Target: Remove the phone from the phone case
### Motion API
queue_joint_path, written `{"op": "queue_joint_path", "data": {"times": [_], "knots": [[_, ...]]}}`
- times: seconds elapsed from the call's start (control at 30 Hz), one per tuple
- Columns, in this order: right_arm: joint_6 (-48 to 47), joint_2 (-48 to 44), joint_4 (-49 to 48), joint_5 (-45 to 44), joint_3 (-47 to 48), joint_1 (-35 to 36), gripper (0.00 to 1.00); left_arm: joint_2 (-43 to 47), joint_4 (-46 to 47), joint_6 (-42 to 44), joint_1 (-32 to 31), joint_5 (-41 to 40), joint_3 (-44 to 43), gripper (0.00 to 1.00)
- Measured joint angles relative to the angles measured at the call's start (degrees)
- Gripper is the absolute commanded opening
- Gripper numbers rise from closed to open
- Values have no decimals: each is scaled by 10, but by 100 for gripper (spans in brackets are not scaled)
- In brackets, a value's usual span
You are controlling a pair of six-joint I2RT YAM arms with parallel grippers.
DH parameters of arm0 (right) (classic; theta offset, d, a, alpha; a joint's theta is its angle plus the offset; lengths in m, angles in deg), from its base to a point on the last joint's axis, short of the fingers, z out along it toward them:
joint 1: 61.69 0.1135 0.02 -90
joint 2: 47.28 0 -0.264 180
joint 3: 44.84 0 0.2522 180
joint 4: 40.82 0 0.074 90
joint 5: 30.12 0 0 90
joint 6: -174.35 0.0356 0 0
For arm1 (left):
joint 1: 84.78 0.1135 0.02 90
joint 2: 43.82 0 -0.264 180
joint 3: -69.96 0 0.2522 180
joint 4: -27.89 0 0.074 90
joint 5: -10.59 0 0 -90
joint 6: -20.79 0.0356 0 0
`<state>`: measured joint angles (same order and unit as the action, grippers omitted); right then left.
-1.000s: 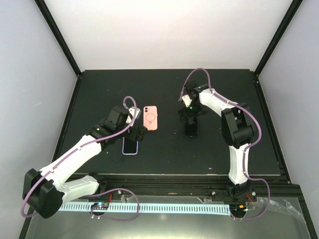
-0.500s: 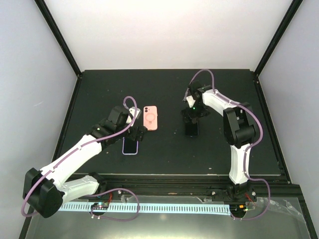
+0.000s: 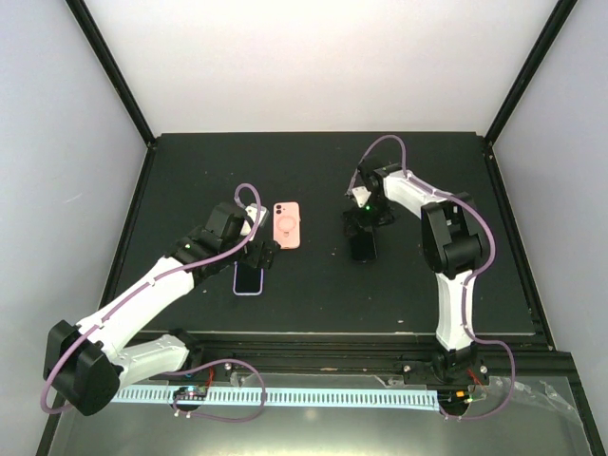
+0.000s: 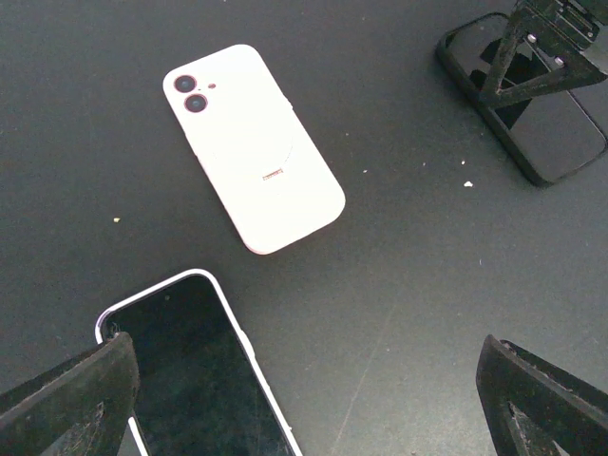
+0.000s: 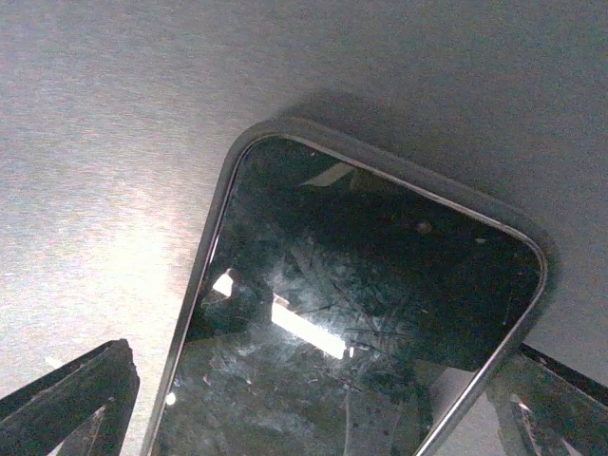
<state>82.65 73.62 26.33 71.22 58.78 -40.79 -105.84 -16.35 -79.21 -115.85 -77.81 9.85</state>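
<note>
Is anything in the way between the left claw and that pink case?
Nothing visible does. Only bare table lies between the left claw and the pink case; the dark-screened phone lies flat, off to one side.

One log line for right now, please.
left gripper open over lavender-rimmed phone | right gripper open astride flat black slab | salmon-pink rounded phone case back up, ungripped

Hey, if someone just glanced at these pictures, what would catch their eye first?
The salmon-pink phone case, lying back up mid-table, is the one bright thing on the black table. Close by, a lilac-rimmed phone lies screen up at the left hand, and off to the right the right hand is poised over a black slab.
</note>
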Motion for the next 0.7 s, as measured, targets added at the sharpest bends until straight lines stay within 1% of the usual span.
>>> {"op": "queue_joint_path", "data": {"times": [0.1, 0.23, 0.4, 0.57, 0.7], "knots": [[-10, 5, 1, 17, 7, 8, 100, 0, 0, 0, 0, 0, 0, 99], [-22, 9, 4, 18, 14, 34, 100, -4, -1, -1, 0, 0, 0, 99], [-37, 9, 4, -13, 10, 77, 100, -4, -1, -1, 0, 0, 0, 99], [-49, -13, -20, -64, -31, 102, 100, -4, -2, -1, 0, 0, 0, 99], [-56, -49, -33, -96, -90, 119, 100, -4, -2, -1, 0, 0, 0, 99]]}}
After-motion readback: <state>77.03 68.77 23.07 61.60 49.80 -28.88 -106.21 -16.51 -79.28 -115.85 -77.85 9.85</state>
